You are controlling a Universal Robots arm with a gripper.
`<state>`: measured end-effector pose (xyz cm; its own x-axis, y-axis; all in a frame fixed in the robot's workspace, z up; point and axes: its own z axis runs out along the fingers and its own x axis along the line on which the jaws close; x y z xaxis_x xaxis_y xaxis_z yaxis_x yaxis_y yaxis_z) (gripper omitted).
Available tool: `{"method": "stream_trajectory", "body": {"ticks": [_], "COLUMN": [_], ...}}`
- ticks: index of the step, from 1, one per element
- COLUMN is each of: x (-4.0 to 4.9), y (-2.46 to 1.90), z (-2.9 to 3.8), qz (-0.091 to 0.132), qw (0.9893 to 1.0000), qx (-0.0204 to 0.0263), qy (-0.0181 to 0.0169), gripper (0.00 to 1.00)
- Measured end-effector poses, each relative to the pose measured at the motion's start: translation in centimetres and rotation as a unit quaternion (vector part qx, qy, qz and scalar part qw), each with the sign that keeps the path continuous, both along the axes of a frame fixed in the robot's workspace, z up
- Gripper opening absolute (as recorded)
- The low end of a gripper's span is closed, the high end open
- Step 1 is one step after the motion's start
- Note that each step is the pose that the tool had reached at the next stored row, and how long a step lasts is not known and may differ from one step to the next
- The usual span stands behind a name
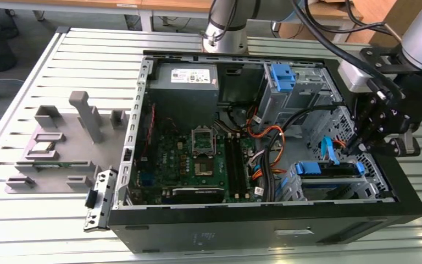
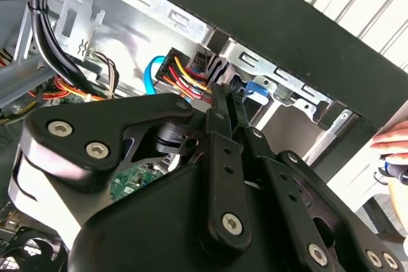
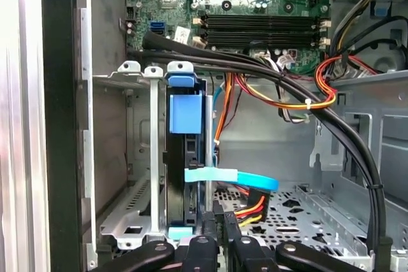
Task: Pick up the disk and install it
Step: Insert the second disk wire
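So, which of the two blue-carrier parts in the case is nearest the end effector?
The disk in the lower bay, directly beneath the end effector; the other blue carrier sits beside the power supply.

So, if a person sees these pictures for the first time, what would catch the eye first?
Probably the open computer case lying on the slatted table, its green motherboard exposed. Next, the black tool reaching into the drive bay at the exterior view's right, just above the disk in its blue carrier. In the first wrist view, orange and red cables cross beside that disk, which stands on edge in the bay.
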<state>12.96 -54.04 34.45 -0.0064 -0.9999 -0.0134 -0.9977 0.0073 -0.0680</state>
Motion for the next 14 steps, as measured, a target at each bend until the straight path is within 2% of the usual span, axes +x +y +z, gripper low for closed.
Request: {"method": "stream_trajectory", "body": {"ticks": [5,11,14], "x": [-0.45,-0.65,-0.85], "y": [-0.26,-0.36,-0.39], "z": [-0.17,-0.36,-0.41], "qz": [0.003,0.013,0.017], "qw": [1.0000,0.9998,0.9997], "qx": [0.0004,0.0009,0.0010], "qy": [-0.0052,-0.0123,-0.0146], "gripper": [0.16,0.16,0.16]}}
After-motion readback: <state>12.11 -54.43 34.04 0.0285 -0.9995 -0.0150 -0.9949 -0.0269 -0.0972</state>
